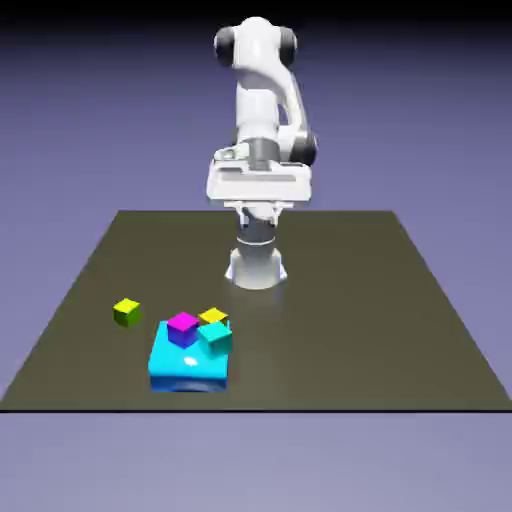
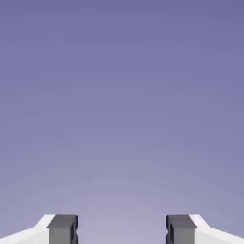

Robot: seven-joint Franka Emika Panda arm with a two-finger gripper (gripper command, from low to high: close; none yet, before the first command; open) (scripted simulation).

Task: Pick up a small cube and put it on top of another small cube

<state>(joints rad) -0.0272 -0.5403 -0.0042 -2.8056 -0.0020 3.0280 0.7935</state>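
Note:
The small cube (image 1: 126, 312), bright yellow on top with olive-green sides, sits alone on the dark table toward the exterior view's left. My gripper (image 1: 258, 192) hangs high above the table's far side, well away from every cube. In the hand view the gripper (image 2: 122, 231) is open: its two grey fingertips (image 2: 62, 229) stand wide apart with nothing between them, and only the blue-violet backdrop shows beyond.
A big cyan block (image 1: 188, 365) lies near the table's front edge. A magenta-topped cube (image 1: 183, 327) and a teal cube (image 1: 215, 338) rest on it, and a golden-yellow cube (image 1: 213, 317) sits at its back edge. The robot's base (image 1: 257, 266) stands behind them.

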